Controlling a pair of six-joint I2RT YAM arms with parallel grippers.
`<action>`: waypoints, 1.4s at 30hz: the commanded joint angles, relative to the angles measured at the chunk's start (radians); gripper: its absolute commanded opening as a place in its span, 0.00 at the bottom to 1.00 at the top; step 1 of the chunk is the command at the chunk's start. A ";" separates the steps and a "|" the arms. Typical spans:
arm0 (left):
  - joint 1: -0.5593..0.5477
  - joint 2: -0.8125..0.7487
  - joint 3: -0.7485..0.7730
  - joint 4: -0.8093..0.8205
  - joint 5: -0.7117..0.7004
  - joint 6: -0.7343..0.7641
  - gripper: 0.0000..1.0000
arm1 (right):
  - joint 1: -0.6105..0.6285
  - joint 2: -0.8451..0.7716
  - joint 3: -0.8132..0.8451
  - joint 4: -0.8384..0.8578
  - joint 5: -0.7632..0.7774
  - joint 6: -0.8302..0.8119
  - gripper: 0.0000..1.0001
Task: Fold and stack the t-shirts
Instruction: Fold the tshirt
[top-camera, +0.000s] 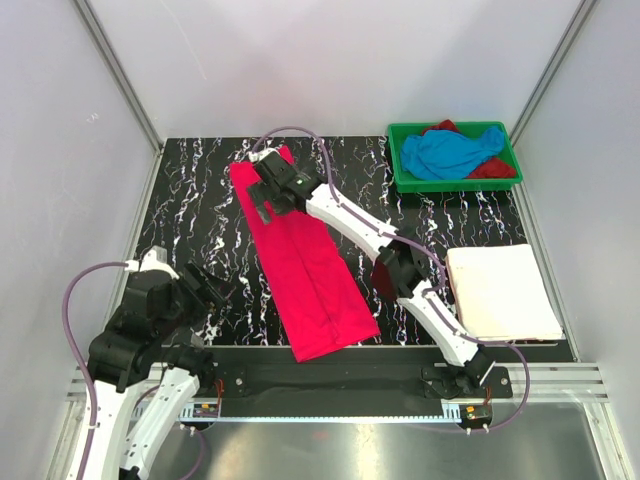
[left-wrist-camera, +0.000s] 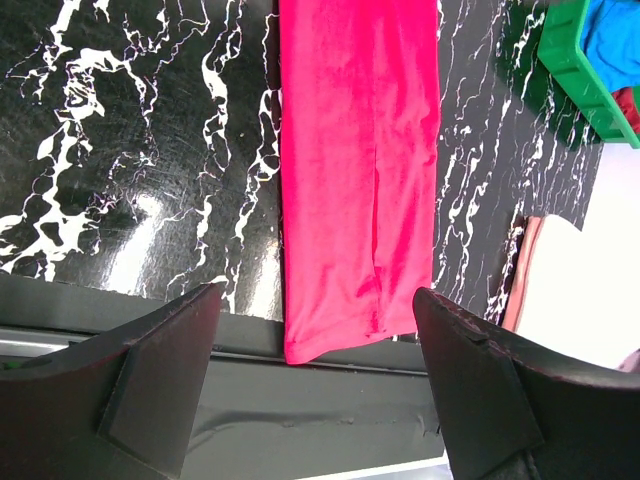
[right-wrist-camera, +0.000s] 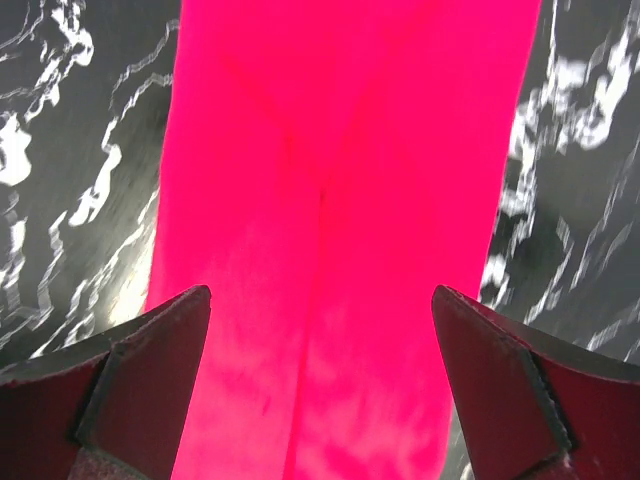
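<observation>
The hot pink t-shirt (top-camera: 310, 270) lies folded into a long narrow strip, running diagonally from the far middle of the black marbled table (top-camera: 195, 200) to its near edge. My right gripper (top-camera: 272, 203) is open and hovers over the strip's far end. In the right wrist view, pink cloth (right-wrist-camera: 340, 200) fills the gap between the jaws (right-wrist-camera: 320, 370). My left gripper (top-camera: 208, 284) is open and empty at the near left. Its view (left-wrist-camera: 315, 380) shows the strip's near end (left-wrist-camera: 355, 150). A folded white t-shirt (top-camera: 500, 290) lies at the right.
A green tray (top-camera: 400, 160) at the far right holds the crumpled sky blue t-shirt (top-camera: 450, 152) and dark red t-shirt (top-camera: 492, 168). The tray (left-wrist-camera: 570, 60) also shows in the left wrist view. White walls enclose the table on three sides.
</observation>
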 joint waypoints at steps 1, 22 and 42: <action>0.000 -0.016 0.022 0.034 0.013 0.022 0.83 | -0.003 0.065 -0.027 0.164 0.031 -0.189 0.99; 0.000 -0.035 0.046 0.009 0.044 0.001 0.84 | -0.130 0.196 0.005 0.077 0.031 -0.100 0.88; 0.000 0.160 0.028 0.210 0.078 0.073 0.84 | -0.224 0.029 -0.202 -0.012 -0.018 0.170 0.97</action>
